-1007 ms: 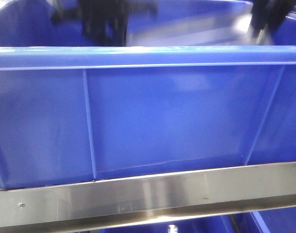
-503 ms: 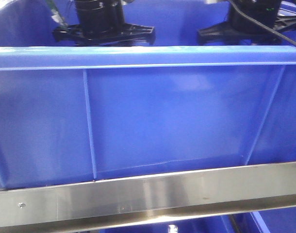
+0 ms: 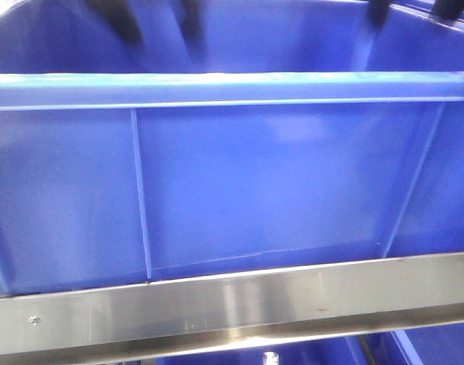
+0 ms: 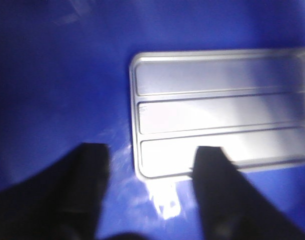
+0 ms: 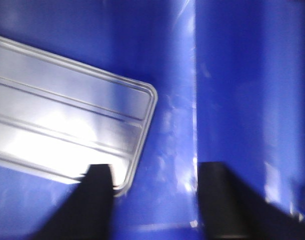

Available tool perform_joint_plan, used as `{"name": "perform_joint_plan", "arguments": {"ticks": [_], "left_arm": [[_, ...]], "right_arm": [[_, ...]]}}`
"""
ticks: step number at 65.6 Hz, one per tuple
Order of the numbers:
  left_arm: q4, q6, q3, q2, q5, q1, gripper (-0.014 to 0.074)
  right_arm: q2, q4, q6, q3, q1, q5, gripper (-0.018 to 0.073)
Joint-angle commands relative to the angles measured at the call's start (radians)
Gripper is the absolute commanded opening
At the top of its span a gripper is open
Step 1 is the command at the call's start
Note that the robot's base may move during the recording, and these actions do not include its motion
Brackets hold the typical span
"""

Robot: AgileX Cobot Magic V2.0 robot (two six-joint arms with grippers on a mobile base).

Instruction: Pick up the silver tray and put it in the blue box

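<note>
The blue box [image 3: 232, 87] fills the front view, its rim running straight across. The silver tray [image 4: 217, 115] lies flat on the box's blue floor [image 4: 52, 90], ridges showing. It also shows in the right wrist view [image 5: 57, 125], near the box's wall [image 5: 242, 75]. My left gripper [image 4: 152, 175] is open and empty above the tray's near left corner. My right gripper [image 5: 160, 195] is open and empty above the tray's right corner. In the front view only blurred dark fingertips of the left gripper [image 3: 157, 23] and the right gripper [image 3: 411, 9] show above the rim. The tray is hidden there.
A brushed steel rail [image 3: 232, 308] runs across the front, below the box. More blue plastic [image 3: 437, 346] shows under the rail at the bottom right.
Both grippers have risen: half a second ago their bodies stood just above the rim, now only blurred fingertips show at the top edge. The tray stays in the box.
</note>
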Motion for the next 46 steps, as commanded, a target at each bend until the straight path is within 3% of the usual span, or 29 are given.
{"name": "perform_joint_plan", "arguments": {"ticks": [1, 10, 12, 27, 46], "left_arm": [[0.033, 0.000, 0.021, -0.146, -0.015, -0.019, 0.0091], [0.050, 0.000, 0.167, -0.294, -0.038, -0.066, -0.0082], [0.053, 0.000, 0.212, -0.324, -0.051, -0.077, -0.0114], [0.049, -0.038, 0.510, -0.564, -0.175, -0.145, -0.0105], [0.019, -0.038, 0.791, -0.816, -0.320, -0.150, -0.0105]], "right_arm": [[-0.120, -0.015, -0.010, 0.016, -0.002, -0.024, 0.0254], [-0.267, -0.015, -0.010, 0.142, -0.002, -0.057, 0.0039], [-0.306, -0.015, -0.010, 0.171, -0.002, -0.066, 0.0050], [-0.583, -0.015, -0.010, 0.435, -0.002, -0.138, 0.0057], [-0.906, -0.015, -0.010, 0.710, -0.002, -0.214, 0.0057]]}}
